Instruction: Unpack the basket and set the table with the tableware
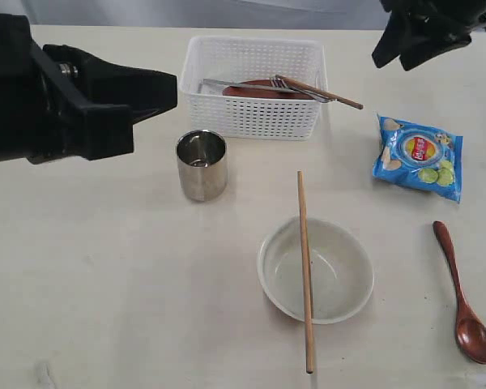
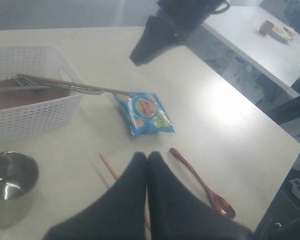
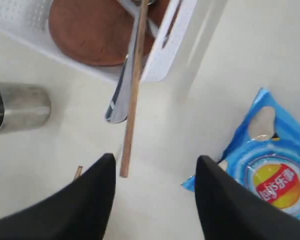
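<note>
The white basket (image 1: 251, 119) stands at the back of the table (image 1: 105, 267). In it lie the brown plate (image 3: 95, 30), the steel knife and fork (image 1: 239, 85) and one chopstick (image 3: 135, 90), whose end pokes out over the rim. On the table are the steel cup (image 1: 201, 164), the off-white bowl (image 1: 340, 275) with the other chopstick (image 1: 305, 243) across it, and the wooden spoon (image 1: 463, 300). My left gripper (image 2: 147, 156) is shut and empty, hovering left of the basket. My right gripper (image 3: 155, 162) is open above the table by the basket's right end, holding nothing.
A blue chips bag (image 1: 418, 156) lies right of the basket, behind the spoon. In the left wrist view a second white table (image 2: 260, 45) stands beyond this table's edge.
</note>
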Robot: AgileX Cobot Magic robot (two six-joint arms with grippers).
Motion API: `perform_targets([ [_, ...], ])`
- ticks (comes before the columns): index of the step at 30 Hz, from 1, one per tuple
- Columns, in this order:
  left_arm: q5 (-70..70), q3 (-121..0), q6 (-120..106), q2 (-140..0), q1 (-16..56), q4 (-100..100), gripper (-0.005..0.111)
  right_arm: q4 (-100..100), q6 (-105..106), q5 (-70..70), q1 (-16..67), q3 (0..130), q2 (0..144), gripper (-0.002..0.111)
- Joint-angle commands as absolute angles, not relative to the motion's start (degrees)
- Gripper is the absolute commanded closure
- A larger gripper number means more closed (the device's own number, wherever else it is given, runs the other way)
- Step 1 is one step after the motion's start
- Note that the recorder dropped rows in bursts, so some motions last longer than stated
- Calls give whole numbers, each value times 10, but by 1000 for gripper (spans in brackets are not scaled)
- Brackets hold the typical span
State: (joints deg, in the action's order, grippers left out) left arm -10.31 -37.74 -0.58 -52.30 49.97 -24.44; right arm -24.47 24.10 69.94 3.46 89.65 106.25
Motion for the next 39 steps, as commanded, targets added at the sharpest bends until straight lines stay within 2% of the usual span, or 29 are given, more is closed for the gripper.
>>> perform_targets([
  [1,-96,-375,0,-520,499,-242,107,-243,284,700,70,863,1052,59],
  [12,-105,-375,0,-520,499,-242,107,-102,262,700,141,866,1082,59],
  [18,-107,-375,0,-520,499,-242,107,-89,253,652,151,866,1084,59],
  [32,-107,-375,0,-520,499,-242,107,-76,253,643,163,866,1110,59],
  [37,-106,-375,0,-520,499,-242,107,-76,251,647,163,866,1110,77],
  [39,-106,-375,0,-520,499,-242,107,-76,249,647,163,866,1110,80],
])
